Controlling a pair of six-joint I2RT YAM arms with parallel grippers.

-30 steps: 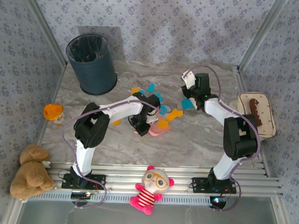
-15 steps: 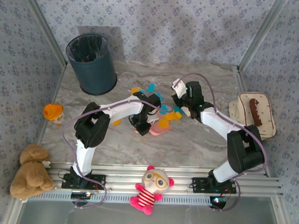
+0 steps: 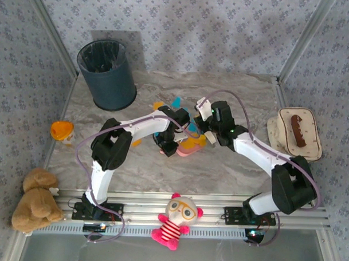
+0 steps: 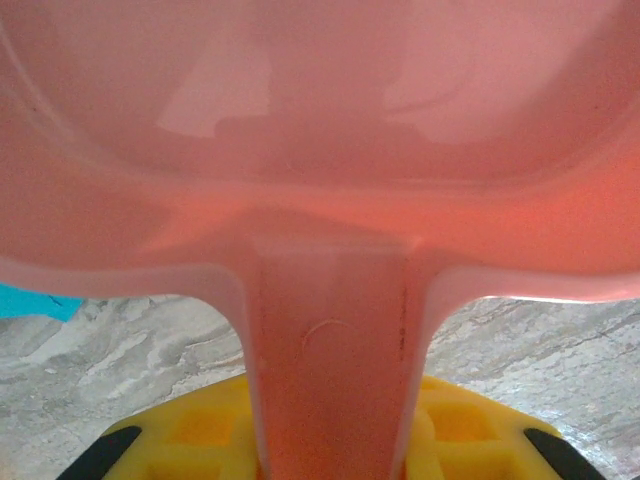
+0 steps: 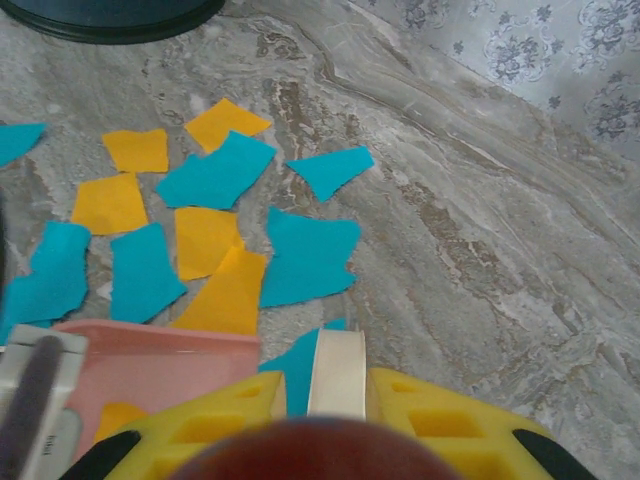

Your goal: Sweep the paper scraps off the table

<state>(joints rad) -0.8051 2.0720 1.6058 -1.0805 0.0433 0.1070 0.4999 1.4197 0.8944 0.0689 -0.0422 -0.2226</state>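
My left gripper [image 4: 330, 440] is clamped on the stem of the pink dustpan [image 4: 320, 150], with its yellow fingers [image 4: 200, 430] on either side. The stem runs straight away from the wrist and flares into a smooth, glossy plastic pan. My right gripper [image 5: 335, 400] is closed narrow on a cream-white flat handle [image 5: 336, 365] (what tool it belongs to I cannot tell), whose long axis points ahead toward the scraps. Just beyond it lie the paper scraps [image 5: 305, 255]: flat, ragged-edged bits, cyan and orange-yellow, some overlapping. They form a loose cluster on the table [image 5: 500, 230], a grey-white veined marble surface, between the dustpan's lip and the dark bin [image 5: 110, 12]. One orange bit rests inside the pan. From the top camera, both grippers sit close together mid-table, beside the cluster.
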